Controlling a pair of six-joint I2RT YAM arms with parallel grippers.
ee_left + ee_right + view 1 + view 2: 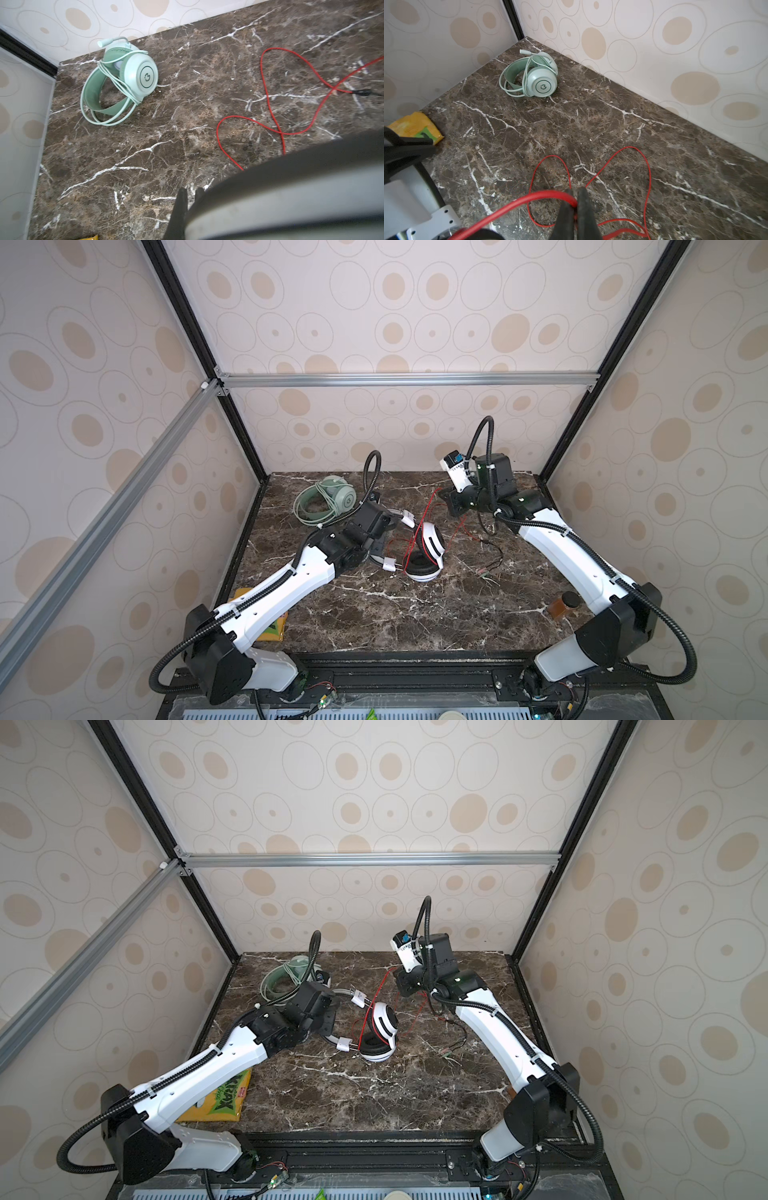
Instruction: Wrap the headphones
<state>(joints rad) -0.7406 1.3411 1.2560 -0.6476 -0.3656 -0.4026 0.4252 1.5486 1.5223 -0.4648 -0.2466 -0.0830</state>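
Left arm (274,593) and right arm (557,547) wear white shells, black joints, ribbed hoses; left hand (190,194) and right hand (575,199) are black.

Both top views look steeply down from high behind the arms, taking in the whole table (415,614). The left wrist camera sits just behind the left gripper (191,192), facing past its tips, with the grey headband (291,199) looming close against it. The right wrist camera rides behind the right gripper (575,193), close over the red cord (529,197). All views share the mint green headphones (145,76), ahead of both grippers.
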